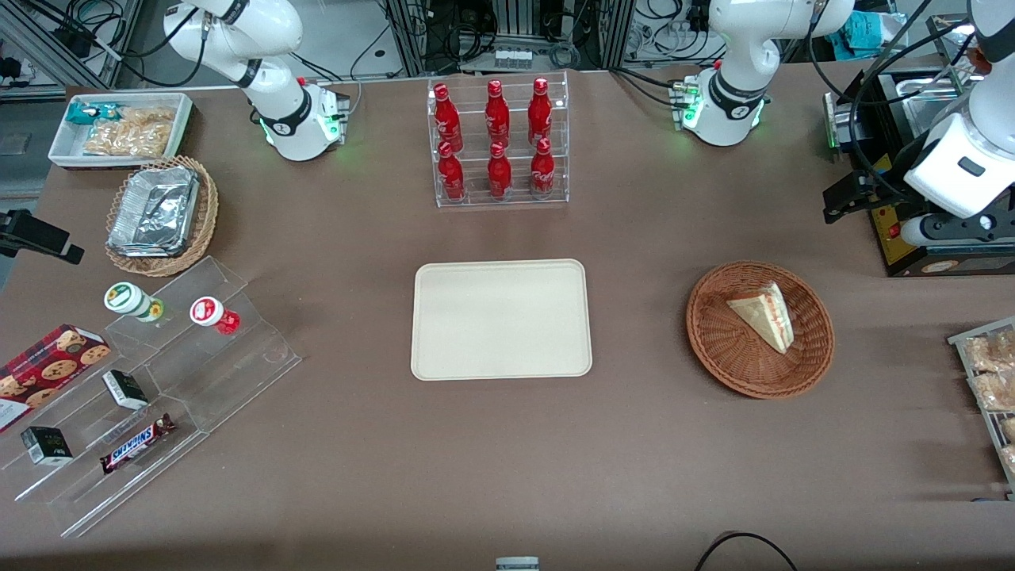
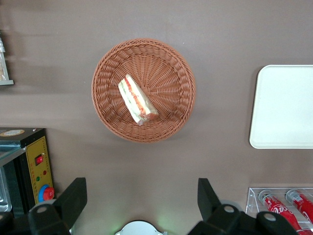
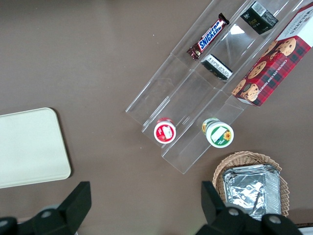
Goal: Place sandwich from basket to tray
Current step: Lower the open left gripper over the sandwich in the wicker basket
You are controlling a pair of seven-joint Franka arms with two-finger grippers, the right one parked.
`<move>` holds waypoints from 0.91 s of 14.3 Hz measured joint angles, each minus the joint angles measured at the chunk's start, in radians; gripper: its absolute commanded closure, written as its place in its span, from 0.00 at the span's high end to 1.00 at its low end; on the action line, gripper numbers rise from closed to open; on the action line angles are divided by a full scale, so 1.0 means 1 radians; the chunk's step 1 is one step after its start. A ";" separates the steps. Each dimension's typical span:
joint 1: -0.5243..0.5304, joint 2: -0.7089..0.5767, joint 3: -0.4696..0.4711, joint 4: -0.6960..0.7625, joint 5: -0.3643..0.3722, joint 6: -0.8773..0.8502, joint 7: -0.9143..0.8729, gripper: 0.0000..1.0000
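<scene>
Sandwich (image 2: 137,99), a wrapped white-bread triangular wedge, lies in the round reddish-brown wicker basket (image 2: 172,62): looks light, squashy, slippery. I'd pinch its flat faces gently. My gripper (image 2: 142,198) hangs open, well above the basket.

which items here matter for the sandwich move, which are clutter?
Job: wrapped triangular white-bread sandwich in round reddish-brown wicker basket; flat cream rectangular tray; open left gripper, high above the basket.
Clutter: red bottles in clear rack; tan wicker basket of foil containers; Snickers bar.
</scene>
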 measured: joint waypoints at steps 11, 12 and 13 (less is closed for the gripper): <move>0.000 0.055 0.009 -0.322 0.024 0.303 0.001 1.00; 0.001 0.054 0.016 -0.384 0.024 0.375 0.001 1.00; 0.001 0.051 0.022 -0.450 0.024 0.456 0.001 1.00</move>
